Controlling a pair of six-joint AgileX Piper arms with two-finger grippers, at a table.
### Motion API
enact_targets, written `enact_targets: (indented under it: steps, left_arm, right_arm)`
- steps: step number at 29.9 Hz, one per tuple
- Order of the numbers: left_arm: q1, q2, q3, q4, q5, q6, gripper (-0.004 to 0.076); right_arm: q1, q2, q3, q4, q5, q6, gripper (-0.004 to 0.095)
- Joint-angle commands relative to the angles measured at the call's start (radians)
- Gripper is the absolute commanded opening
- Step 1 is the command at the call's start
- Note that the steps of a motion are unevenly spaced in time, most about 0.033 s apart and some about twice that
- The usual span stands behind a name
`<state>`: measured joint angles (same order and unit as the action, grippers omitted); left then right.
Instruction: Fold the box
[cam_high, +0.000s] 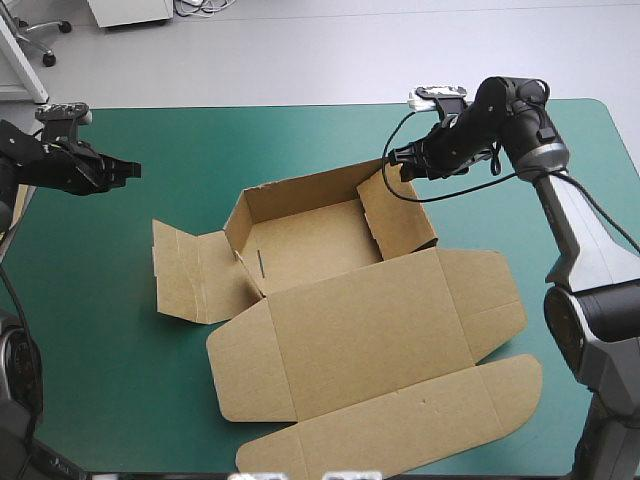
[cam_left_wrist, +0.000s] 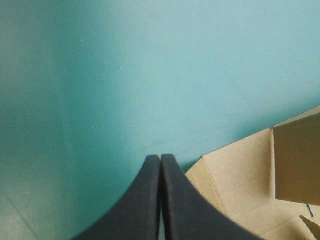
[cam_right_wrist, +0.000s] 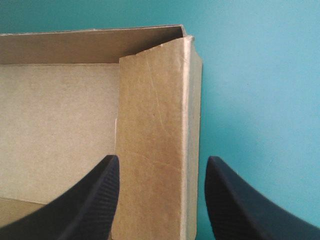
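Note:
The brown box (cam_high: 370, 340) lies mid-table, partly formed. Its far wall (cam_high: 300, 190) stands up, its left side flap (cam_high: 190, 270) lies flat, and the wide lid spreads flat toward the front edge. The right side wall (cam_high: 400, 215) is raised and its flap folds inward over the tray. My right gripper (cam_high: 392, 162) hovers open over the box's far right corner; in the right wrist view the gripper (cam_right_wrist: 162, 162) straddles that right wall (cam_right_wrist: 155, 140), one finger inside the tray, one outside. My left gripper (cam_high: 135, 170) is shut on nothing, above the cover far left of the box. The left wrist view shows its tip (cam_left_wrist: 160, 157) beside the left flap (cam_left_wrist: 240, 190).
The teal-green cover (cam_high: 90, 330) surrounds the box. The lid's rounded flaps (cam_high: 400, 430) reach close to the table's front edge. The right arm (cam_high: 570, 230) stands along the table's right side.

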<state>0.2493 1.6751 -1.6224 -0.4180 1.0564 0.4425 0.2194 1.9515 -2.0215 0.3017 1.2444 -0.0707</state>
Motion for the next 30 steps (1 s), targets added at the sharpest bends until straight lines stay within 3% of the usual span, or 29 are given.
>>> enact_targets:
  steps: [1, 9, 30]
  left_arm:
    - [0.001, -0.046, -0.032, -0.023, -0.041, -0.002, -0.0015]
    - [0.001, -0.046, -0.032, -0.010, -0.057, -0.002, -0.0015]
    - [0.001, -0.046, -0.032, 0.013, -0.059, -0.002, -0.0015]
  right_arm:
    - [-0.002, -0.084, -0.022, 0.025, 0.006, 0.006, 0.0499]
    - [-0.002, -0.178, 0.180, -0.028, 0.006, -0.011, 0.0499]
    - [-0.002, -0.083, 0.180, 0.002, 0.004, -0.034, 0.0499]
